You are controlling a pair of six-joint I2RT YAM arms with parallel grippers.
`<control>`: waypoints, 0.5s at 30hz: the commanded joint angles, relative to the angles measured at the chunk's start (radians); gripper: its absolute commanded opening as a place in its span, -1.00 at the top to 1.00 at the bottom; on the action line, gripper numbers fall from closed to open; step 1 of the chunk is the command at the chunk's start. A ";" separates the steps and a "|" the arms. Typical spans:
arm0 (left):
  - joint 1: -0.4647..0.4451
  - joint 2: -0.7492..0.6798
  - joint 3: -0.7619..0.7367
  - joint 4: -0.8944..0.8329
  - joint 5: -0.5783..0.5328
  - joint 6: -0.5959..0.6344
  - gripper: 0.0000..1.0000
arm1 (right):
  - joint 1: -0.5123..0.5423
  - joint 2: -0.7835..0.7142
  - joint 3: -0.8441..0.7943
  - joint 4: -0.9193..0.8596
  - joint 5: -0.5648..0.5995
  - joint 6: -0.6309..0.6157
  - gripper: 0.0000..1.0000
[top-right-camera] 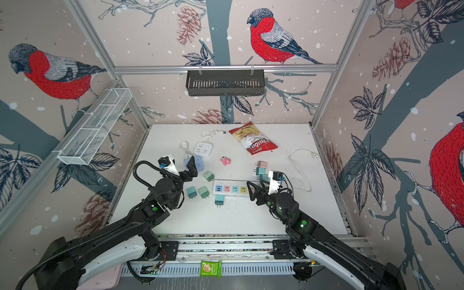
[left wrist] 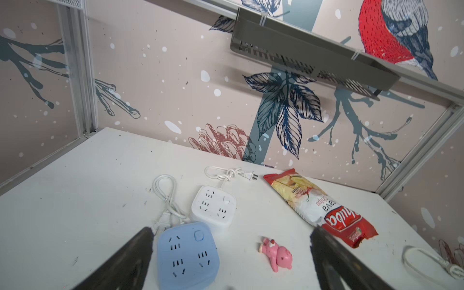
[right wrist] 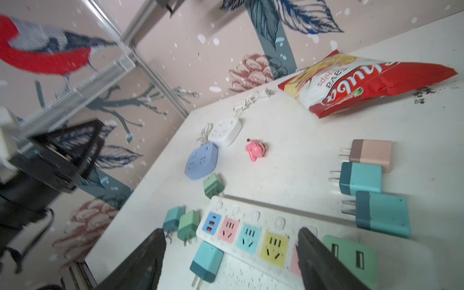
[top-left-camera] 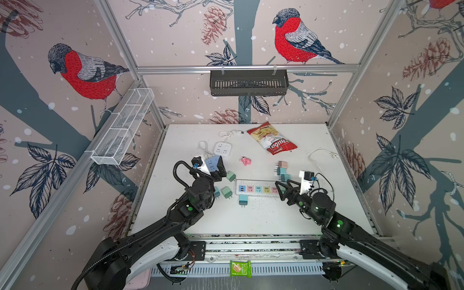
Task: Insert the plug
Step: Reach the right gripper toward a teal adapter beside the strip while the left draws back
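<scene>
The step in hand looks like the pick: no plug is gripped yet, so one has to be taken up before anything goes into the power strip (right wrist: pixel 253 216). The right claw (right wrist: pixel 231 232) hangs well above the strip with its jaws apart and nothing between them. Seen from its wrist, they straddle the pink, teal and yellow sockets. The likeliest candidate is the teal plug (right wrist: pixel 207 259), which lies flat on the desk (right wrist: pixel 288 160) just beside the strip's edge on the side towards the arm's base, with its prongs pointing away from the strip. It sits below the claw, within the span of the jaws but closer to one finger than the other. Three more plugs (right wrist: pixel 361 178) lie beyond the other finger. Right under that finger a mint adapter (right wrist: pixel 351 256) stands with two ports facing up; whether it is seated in a socket I cannot tell. The next move calls for lowering the claw, squaring the jaws across the plug's flat sides, closing on it, then turning the prongs down over a free socket. The left claw (left wrist: pixel 231 232) is wide open and empty, hovering over a blue socket cube (left wrist: pixel 187 256) well apart from the strip
</scene>
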 commanded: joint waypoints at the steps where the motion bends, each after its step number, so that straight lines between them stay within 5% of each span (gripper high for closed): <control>1: 0.000 -0.039 -0.021 -0.043 -0.098 -0.068 -0.95 | 0.114 0.137 0.074 -0.003 0.195 -0.052 -0.68; 4: 0.011 -0.076 -0.093 0.063 -0.118 -0.031 -0.95 | 0.190 0.280 0.147 -0.006 0.257 -0.080 -0.72; 15: 0.031 0.030 -0.026 -0.033 0.018 0.036 -0.95 | 0.227 0.633 0.289 -0.032 0.279 -0.040 -0.74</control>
